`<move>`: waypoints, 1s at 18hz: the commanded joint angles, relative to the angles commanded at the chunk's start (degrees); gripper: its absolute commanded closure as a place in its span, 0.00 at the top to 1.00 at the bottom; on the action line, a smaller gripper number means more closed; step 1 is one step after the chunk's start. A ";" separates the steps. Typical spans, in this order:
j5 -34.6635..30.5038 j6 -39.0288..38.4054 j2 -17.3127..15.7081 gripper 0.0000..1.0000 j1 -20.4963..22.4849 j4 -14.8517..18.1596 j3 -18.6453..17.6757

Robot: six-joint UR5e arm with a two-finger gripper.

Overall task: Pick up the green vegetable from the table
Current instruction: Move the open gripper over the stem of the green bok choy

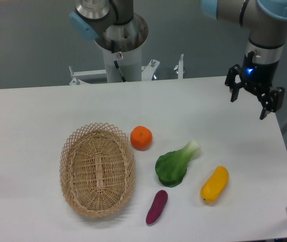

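Hovering: gripper [248,106] hangs above the far right part of the table [32,121], nothing under it but bare white top.
Claw state: the two dark fingers [232,91] are spread wide apart, nothing between them; a small blue light glows on the gripper body.
Landmark: wicker basket [97,169], oval, open-weave, sitting on the table toward the near left; nothing inside it.
Green vegetable [175,164]: lying flat on the table to the right of the basket, well apart from it; dark green leaves point toward the near edge, pale stalk points up and to the right, away from the basket. Untouched, and well apart from the gripper.
Orange [141,137]: just off the basket's upper right rim, close to it but not touching; to the upper left of the green vegetable, a gap between them.
Purple piece [156,206]: right of the basket's near end, lying slantwise, just below the green vegetable's leaves, apart from them.
Yellow vegetable [214,184]: farthest from the basket on the right, beyond the green vegetable, tilted, apart from everything else.
Arm: grey tube with pale blue joint caps comes in from the top right; robot base [121,45] stands behind the table's far edge, beyond the basket.
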State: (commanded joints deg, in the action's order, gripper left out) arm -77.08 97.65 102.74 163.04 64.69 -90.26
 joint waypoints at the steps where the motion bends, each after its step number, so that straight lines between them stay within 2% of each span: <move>1: 0.00 -1.40 0.09 1.00 -0.09 0.09 0.00; 5: -0.17 -6.59 0.44 1.00 -1.23 -1.05 -2.10; 12: -0.44 -13.44 2.72 1.00 -5.09 -11.24 -9.04; 18: -0.79 -13.45 5.97 1.00 -6.68 -15.91 -13.45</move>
State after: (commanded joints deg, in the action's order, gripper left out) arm -77.87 84.20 108.72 156.36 48.78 -103.71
